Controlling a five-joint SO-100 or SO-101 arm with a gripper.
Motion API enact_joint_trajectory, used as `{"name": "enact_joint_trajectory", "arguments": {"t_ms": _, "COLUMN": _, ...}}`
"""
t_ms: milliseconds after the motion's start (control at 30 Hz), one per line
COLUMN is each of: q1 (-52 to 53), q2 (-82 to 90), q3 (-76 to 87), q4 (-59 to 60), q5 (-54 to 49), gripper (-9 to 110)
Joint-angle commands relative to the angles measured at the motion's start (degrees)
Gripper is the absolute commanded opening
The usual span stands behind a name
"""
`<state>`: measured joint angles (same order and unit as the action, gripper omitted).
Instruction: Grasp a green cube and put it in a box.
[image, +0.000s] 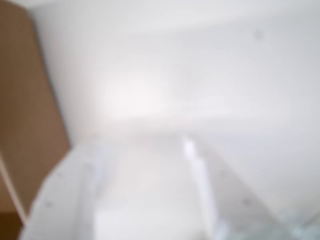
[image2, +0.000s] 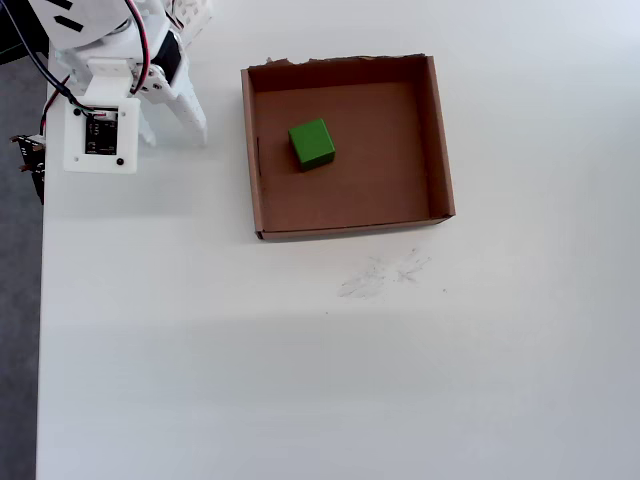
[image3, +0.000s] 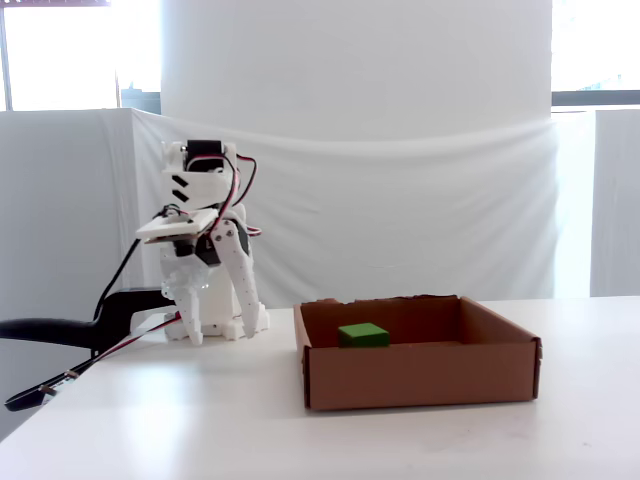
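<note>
The green cube (image2: 311, 144) lies on the floor of the brown cardboard box (image2: 437, 140), left of the middle in the overhead view. In the fixed view the green cube (image3: 363, 335) shows above the front wall of the box (image3: 420, 375). My gripper (image2: 175, 135) hangs folded by the arm's base, left of the box and apart from it, pointing down at the table (image3: 222, 333). The wrist view is very blurred: my gripper (image: 142, 147) shows two white fingers (image: 75, 190) spread apart with only white table between them, and the brown box (image: 25, 100) fills the left edge.
The white arm base (image3: 200, 290) with its cables stands at the table's far left corner. A dark clamp (image3: 60, 335) juts over the left table edge (image2: 42, 300). Faint pencil scribbles (image2: 385, 275) mark the table in front of the box.
</note>
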<state>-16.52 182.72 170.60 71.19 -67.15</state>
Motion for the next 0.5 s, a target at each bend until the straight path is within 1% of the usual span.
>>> {"name": "enact_joint_trajectory", "arguments": {"t_ms": 0, "q1": -0.4, "q2": -0.4, "q3": -0.3, "q4": 0.4, "q5": 0.4, "gripper": 22}}
{"name": "enact_joint_trajectory", "arguments": {"t_ms": 467, "q1": -0.4, "q2": -0.4, "q3": -0.3, "q4": 0.4, "q5": 0.7, "gripper": 22}}
